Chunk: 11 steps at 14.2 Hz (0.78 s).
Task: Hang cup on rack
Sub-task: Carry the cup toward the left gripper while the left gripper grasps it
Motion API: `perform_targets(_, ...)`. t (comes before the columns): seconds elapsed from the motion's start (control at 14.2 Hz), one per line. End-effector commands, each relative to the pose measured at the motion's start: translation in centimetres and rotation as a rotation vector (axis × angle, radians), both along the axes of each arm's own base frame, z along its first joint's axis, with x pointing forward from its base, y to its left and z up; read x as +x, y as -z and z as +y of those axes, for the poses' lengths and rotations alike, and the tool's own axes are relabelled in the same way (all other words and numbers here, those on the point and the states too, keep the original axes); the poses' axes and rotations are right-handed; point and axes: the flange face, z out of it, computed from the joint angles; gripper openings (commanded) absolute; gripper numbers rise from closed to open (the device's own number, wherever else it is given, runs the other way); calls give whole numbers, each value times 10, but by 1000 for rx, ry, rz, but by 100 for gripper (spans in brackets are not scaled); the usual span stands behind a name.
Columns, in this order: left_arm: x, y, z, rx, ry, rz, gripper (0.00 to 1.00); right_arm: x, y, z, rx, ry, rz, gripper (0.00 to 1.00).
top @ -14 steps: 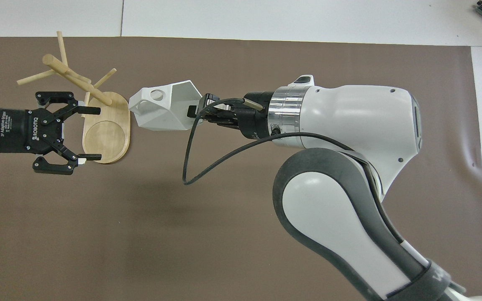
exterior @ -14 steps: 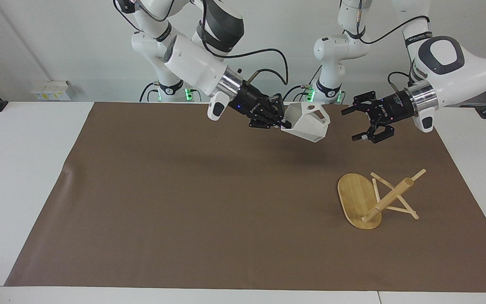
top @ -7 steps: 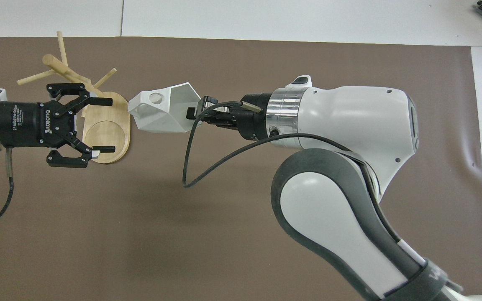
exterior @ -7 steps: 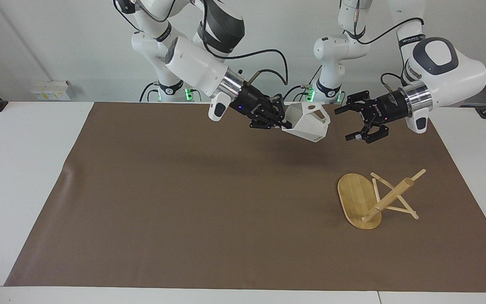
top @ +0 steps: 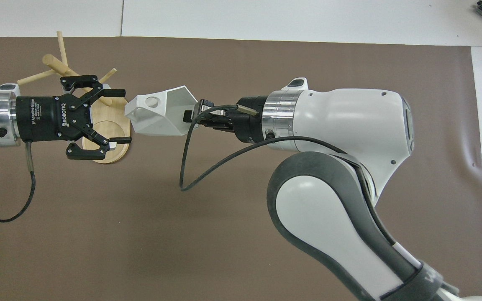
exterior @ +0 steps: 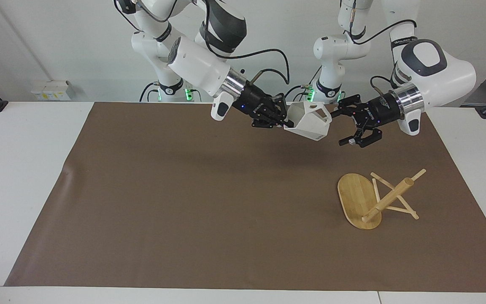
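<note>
1. Facing view: right gripper (exterior: 284,119), clamped on the faceted white mug (exterior: 309,120) rim, offers its handle midair near the robots' table edge
2. Left gripper (exterior: 346,125), fingers apart, stands just beside the mug for a likely handover; the bamboo mug tree (exterior: 376,198) lies tipped toward the left arm's end

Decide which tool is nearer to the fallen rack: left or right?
Left. The open left tool hangs just above the rack's robot-side edge; the right tool, holding the cup, is farther toward the table's middle.
</note>
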Motion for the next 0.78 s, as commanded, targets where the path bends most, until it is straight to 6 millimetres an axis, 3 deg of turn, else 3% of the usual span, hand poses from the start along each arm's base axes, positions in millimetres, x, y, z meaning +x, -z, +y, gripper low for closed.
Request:
perform_targets(0.0,2,0,-6,-16,-16,-1,100,-1,1,-1,19,7,-17,0)
perform_targets(0.42,-5,-1,-36,-16,42,0,100,-2,0,3,23,29,-35,0)
perform_targets(0.7,-4,-4,-36,-14,40,-10,100,-2,0,3,23,27,-30,0)
